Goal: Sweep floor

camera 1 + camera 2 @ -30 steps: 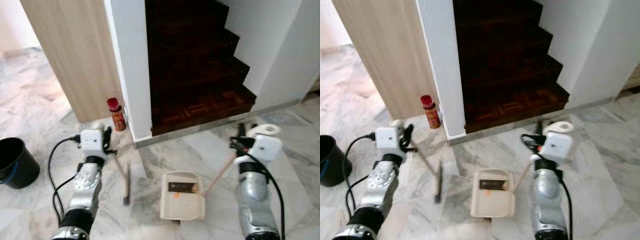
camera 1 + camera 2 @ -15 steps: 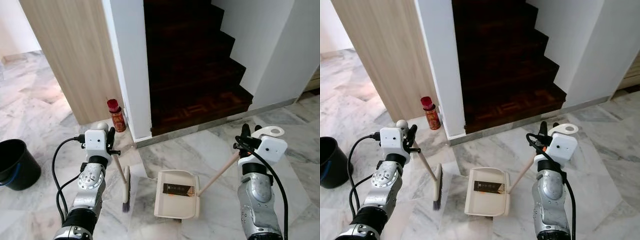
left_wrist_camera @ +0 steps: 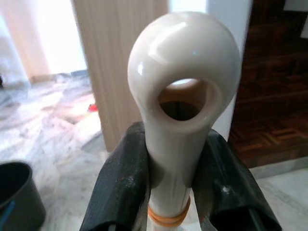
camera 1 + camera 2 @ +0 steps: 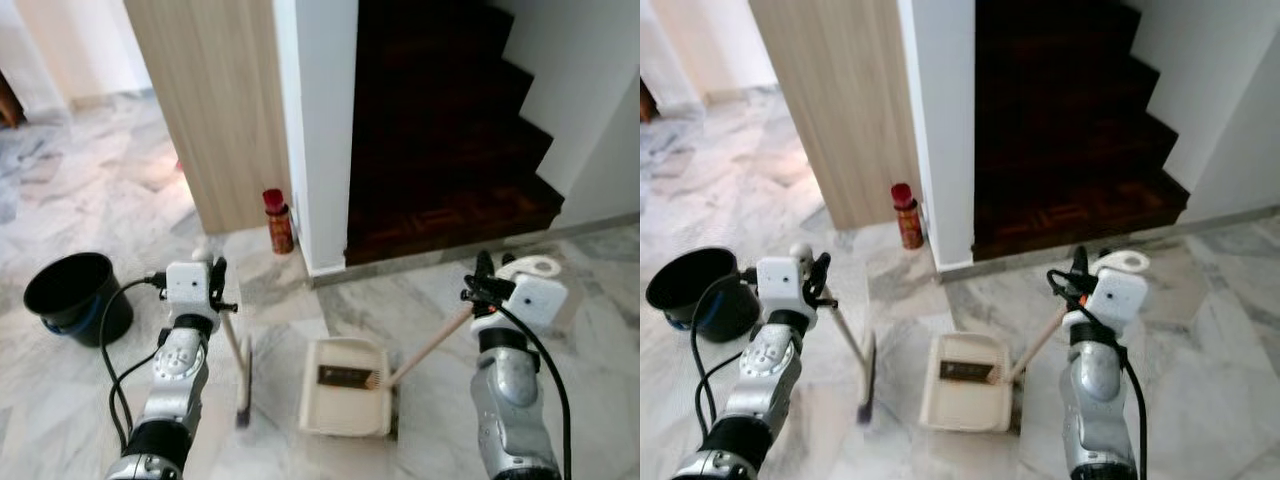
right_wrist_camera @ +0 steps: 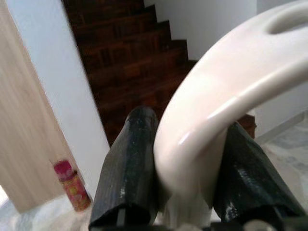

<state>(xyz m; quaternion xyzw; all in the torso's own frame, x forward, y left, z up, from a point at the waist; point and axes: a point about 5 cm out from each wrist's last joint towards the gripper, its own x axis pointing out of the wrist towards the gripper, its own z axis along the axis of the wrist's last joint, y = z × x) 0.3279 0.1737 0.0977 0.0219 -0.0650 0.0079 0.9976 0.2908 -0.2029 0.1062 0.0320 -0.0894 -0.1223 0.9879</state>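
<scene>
Sweeping well from this stance looks to be a matter of keeping the brush head flat to the marble floor and drawing it in short strokes toward the mouth of the dustpan, which hangs just above the floor between the two arms, its open side seemingly facing away from the robot, though blur makes that hard to confirm. The brush head hangs a little above the floor just beside the pan's left edge, near but apart from it, so I judge the dirt should be pushed sideways and the pan held steady with its front lip pressed down, lest dust slip under it. The left gripper is clamped on the cream brush handle just below its ring-shaped end, both black fingers pressed against the handle's sides. The right gripper is likewise closed tight on the curved cream top of the dustpan handle, which slopes down to the pan. Near the left arm stands a black bucket, and a red-capped bottle sits at the foot of the white wall corner beside the dark wooden stairs; strokes should stay clear of the bottle so it is not knocked over.
</scene>
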